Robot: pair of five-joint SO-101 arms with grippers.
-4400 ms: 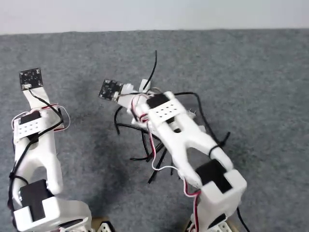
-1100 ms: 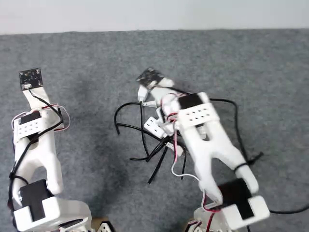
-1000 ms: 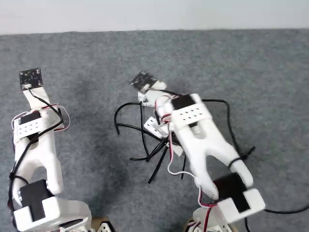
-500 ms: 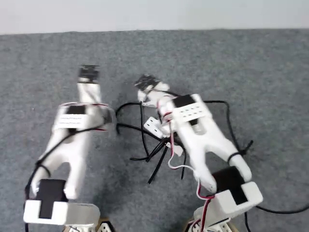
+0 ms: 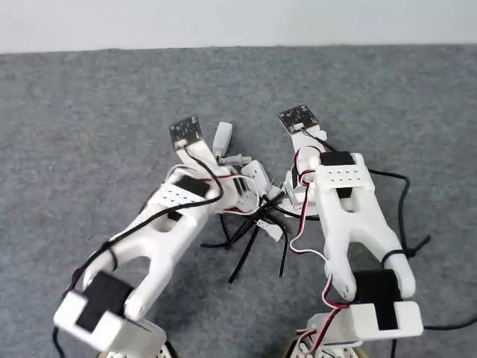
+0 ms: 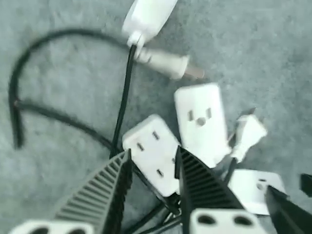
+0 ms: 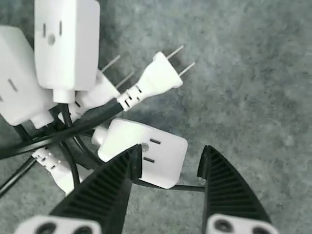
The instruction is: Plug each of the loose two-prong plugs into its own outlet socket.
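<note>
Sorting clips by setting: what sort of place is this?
Likely a robotics lab bench: two white robot arms on a grey carpeted table, over loose outlet sockets and black cords.

Three white outlet sockets (image 7: pixel 66 39) lie face-up, bunched with loose white two-prong plugs (image 7: pixel 151 80), prongs bare, on tangled black cords (image 6: pixel 124 97). A lone plug (image 6: pixel 163 62) lies at 11 o'clock of the bunch.

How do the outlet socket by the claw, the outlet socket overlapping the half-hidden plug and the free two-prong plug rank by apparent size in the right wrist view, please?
1. Outlet socket overlapping the half-hidden plug
2. Outlet socket by the claw, partly covered
3. Free two-prong plug
</note>
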